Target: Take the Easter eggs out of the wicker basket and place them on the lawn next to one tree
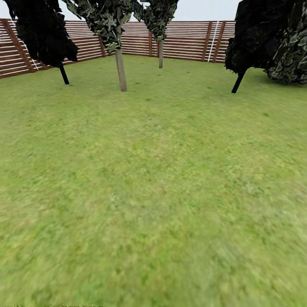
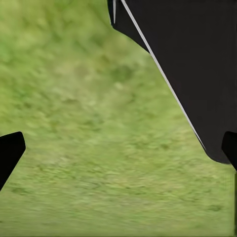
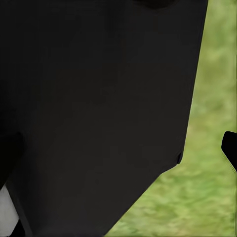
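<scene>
- Jaws on the left gripper (image 2: 118, 143) stand wide apart in the left wrist view, two dark fingertips (image 2: 10, 150) at opposite edges with only blurred grass and a black part of the robot's body between them: released and empty.
- Jaws on the right gripper cannot be judged; in the right wrist view a large black body (image 3: 98, 113) of the robot covers most of the frame, with one dark tip (image 3: 229, 148) at the edge and a strip of grass beside it.
- From the head view, the lawn (image 1: 153, 204) spreads ahead, mottled green and bare up to the trees.
- Nearest pale-trunked tree (image 1: 121, 70) stands at about 11 o'clock, well ahead; a second like it (image 1: 160, 53) is further back near 12 o'clock, just before the slatted wooden fence (image 1: 187, 40).
- Dark, thin-trunked trees stand at 10 o'clock (image 1: 64, 73) and 2 o'clock (image 1: 238, 81).
- No eggs or basket appear on the grass ahead, so my judgement is that the robot is travelling and must first find the basket; neither arm is yet favoured.
</scene>
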{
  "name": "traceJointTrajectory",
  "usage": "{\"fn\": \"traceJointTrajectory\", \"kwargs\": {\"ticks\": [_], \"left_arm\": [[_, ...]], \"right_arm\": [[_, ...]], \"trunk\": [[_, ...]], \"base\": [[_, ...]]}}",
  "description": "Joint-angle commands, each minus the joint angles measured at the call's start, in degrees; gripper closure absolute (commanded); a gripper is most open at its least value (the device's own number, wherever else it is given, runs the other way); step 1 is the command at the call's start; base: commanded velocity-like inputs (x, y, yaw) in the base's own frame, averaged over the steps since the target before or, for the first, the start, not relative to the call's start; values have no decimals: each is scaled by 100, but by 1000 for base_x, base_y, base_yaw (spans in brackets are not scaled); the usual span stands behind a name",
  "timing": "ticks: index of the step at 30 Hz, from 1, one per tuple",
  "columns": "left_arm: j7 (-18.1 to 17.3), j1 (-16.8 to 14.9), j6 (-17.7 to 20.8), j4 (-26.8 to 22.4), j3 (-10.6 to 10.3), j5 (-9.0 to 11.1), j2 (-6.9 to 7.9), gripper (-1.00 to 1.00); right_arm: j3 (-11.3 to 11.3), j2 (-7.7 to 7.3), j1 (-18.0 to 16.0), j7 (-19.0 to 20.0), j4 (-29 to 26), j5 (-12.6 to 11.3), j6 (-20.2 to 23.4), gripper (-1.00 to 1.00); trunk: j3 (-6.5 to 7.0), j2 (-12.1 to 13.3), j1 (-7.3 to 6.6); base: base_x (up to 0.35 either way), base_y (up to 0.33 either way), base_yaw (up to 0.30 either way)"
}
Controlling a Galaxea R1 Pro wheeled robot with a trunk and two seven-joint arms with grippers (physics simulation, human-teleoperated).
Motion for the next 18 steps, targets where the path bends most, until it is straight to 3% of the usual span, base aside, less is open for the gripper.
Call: {"fn": "traceJointTrajectory", "kwargs": {"ticks": [1,18], "left_arm": [[-1,-1,1,1,-1,-1,2,-100],[-1,-1,1,1,-1,-1,3,-100]], "right_arm": [[2,1,-1,-1,4,7,-19,-100],[2,15,-1,-10,7,11,-20,-100]], "trunk": [[4,-1,0],[102,-1,0]], "base": [[0,0,194],[0,0,232]]}}
